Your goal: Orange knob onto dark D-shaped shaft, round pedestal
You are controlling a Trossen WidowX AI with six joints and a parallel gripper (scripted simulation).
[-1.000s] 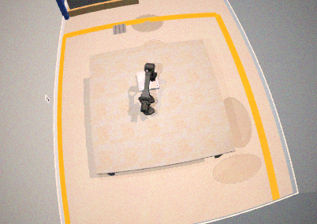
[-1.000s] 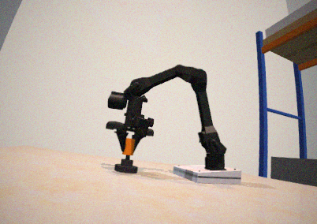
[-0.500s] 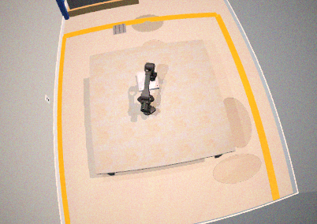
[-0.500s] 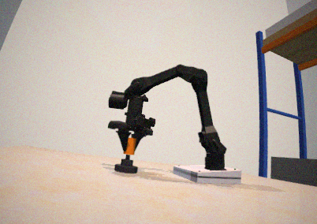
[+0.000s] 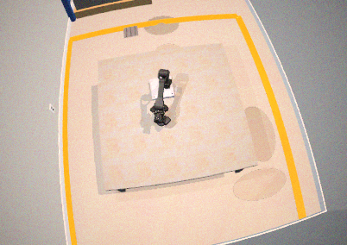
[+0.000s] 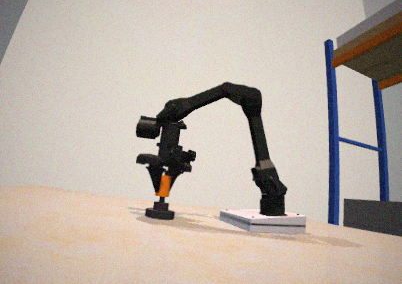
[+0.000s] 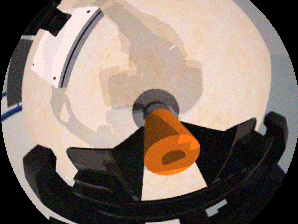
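Note:
The orange knob (image 6: 164, 187) (image 7: 161, 131) is upright between the fingers of my gripper (image 6: 163, 183) (image 7: 168, 137), which is shut on it. The knob's top opening shows dark in the wrist view. The round black pedestal (image 6: 160, 214) (image 7: 140, 107) stands directly below the knob. A short length of the dark shaft (image 6: 162, 199) shows between the knob's lower end and the pedestal's raised collar, so the knob is above the pedestal, not seated on it. Whether the shaft's tip is inside the hole is hidden, and so is its flat side.
The arm's white base plate (image 5: 155, 91) (image 6: 276, 225) (image 7: 61, 50) lies beside the pedestal on the pale table (image 5: 194, 135) (image 6: 100, 252). The arm's shadow falls around the pedestal. A blue-posted shelf (image 6: 333, 132) stands beyond the base.

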